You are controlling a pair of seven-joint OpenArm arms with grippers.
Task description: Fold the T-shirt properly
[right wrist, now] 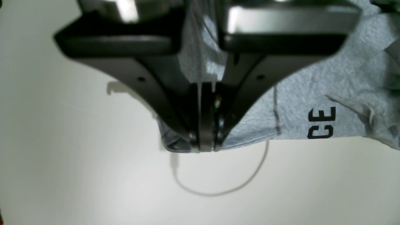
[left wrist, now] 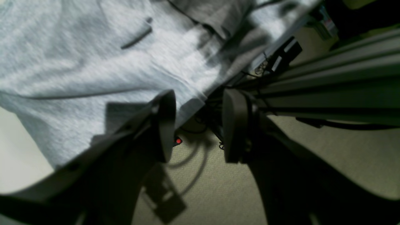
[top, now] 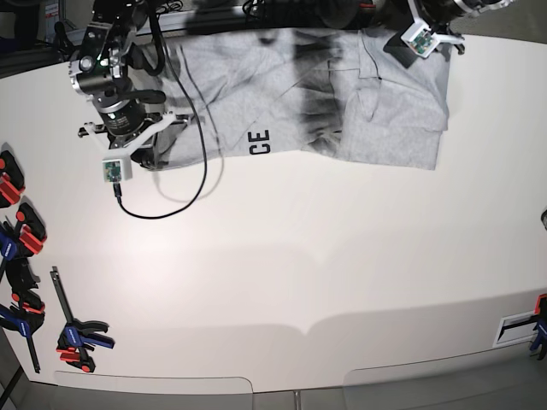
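T-shirt held at one corner, spread along the far side of the table.

Left wrist view: the left gripper (left wrist: 198,125) stands released, jaws apart with nothing between them, hanging past the table edge over the floor (left wrist: 312,162); the grey T-shirt (left wrist: 93,68) lies beside it, untouched. Right wrist view: the right gripper (right wrist: 204,137) is clenched on a corner of the T-shirt (right wrist: 312,93), cloth pinched between its pads; black letters "CE" (right wrist: 322,123) show right of it, and a cable (right wrist: 225,187) loops below. Base view: the T-shirt (top: 342,102) sits at the far side of the white table (top: 299,256), partly folded, the right gripper (top: 137,154) at its left near corner, the left gripper (top: 423,38) at its far right. Clamps (top: 26,282) lie at the table's left edge.
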